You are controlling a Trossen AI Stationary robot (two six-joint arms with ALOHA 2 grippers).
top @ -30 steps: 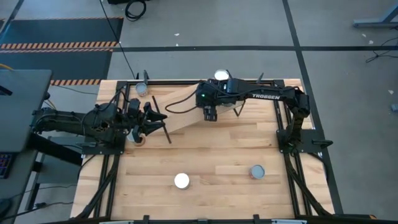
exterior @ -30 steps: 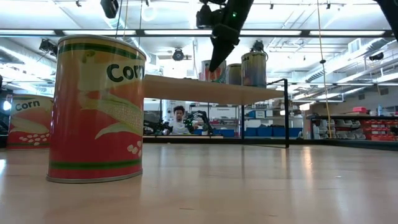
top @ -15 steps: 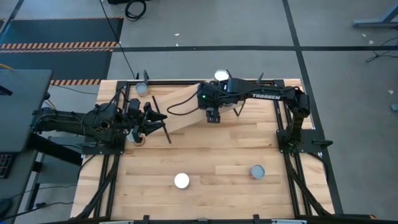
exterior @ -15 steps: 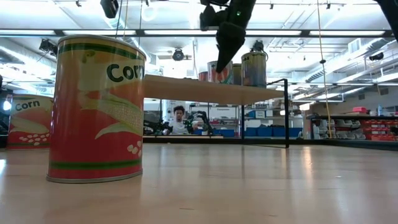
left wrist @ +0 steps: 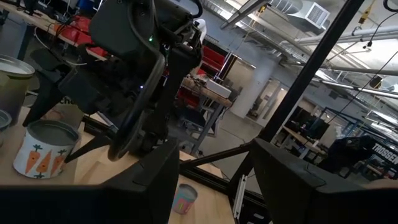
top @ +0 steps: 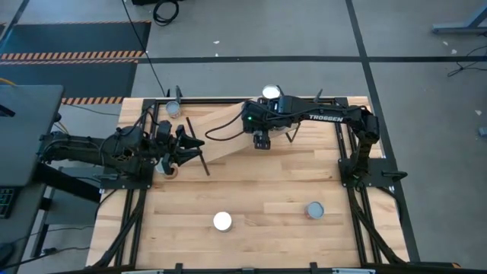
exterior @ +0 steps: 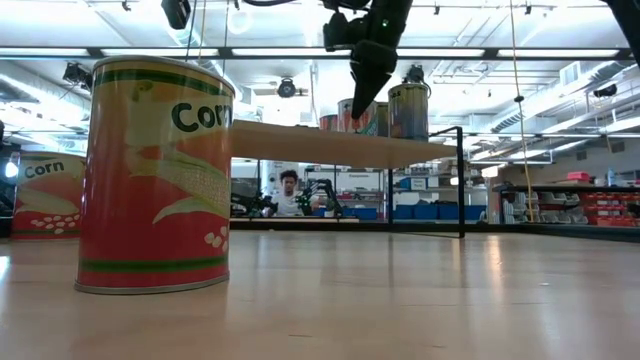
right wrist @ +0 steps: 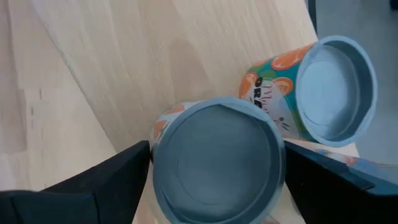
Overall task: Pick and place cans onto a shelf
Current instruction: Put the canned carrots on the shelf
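The shelf [top: 228,135] is a light wood board on black rod legs at the table's far middle; in the low view [exterior: 330,146] four cans stand on it. My right gripper [right wrist: 217,186] is open over the shelf [top: 261,141]. Its fingers stand on either side of a grey-topped can [right wrist: 217,158] that rests upright on the board. An orange-printed can [right wrist: 323,93] stands beside that can. My left gripper [left wrist: 214,186] is open and empty at the shelf's left end [top: 186,148]. The left wrist view shows a carrot-printed can [left wrist: 43,146] on the board.
Two loose cans stand near the table's front edge [top: 222,221] [top: 315,210]. Two more stand at the far edge [top: 174,107] [top: 270,92], and a small one lies by my left gripper [top: 169,170]. A large Corn can [exterior: 155,175] fills the low view's left.
My right gripper has stayed at about the same height above the shelf and shifted slightly toward the table's right edge. The grey-topped can stays upright on the board below it.
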